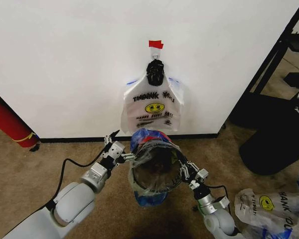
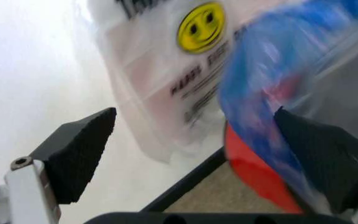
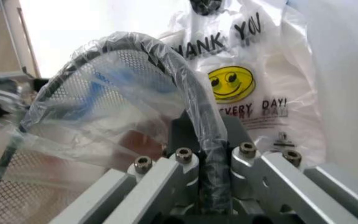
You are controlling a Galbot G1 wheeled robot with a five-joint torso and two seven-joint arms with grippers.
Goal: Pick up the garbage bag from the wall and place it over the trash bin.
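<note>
The trash bin (image 1: 157, 174), black wire mesh, is held up in the air in front of the wall (image 1: 65, 59). A translucent garbage bag (image 1: 138, 172) with blue trim is stretched over its rim. More identical bags (image 1: 152, 107) hang from the black hook (image 1: 155, 69) under red tape (image 1: 155, 44). My right gripper (image 1: 183, 169) is shut on the bag-covered rim on the bin's right side; the right wrist view shows its jaws (image 3: 207, 140) closed over rim and plastic (image 3: 104, 126). At the bin's left rim my left gripper (image 1: 118, 149) stands open, its pads (image 2: 79, 158) wide apart beside the blue trim (image 2: 260, 79).
A red cylinder (image 1: 7, 122) leans at the wall on the left. Black furniture (image 1: 274, 99) stands to the right. Several loose bags (image 1: 266, 204) lie on the carpet by my right arm. Bare carpet (image 1: 30, 174) lies to the left.
</note>
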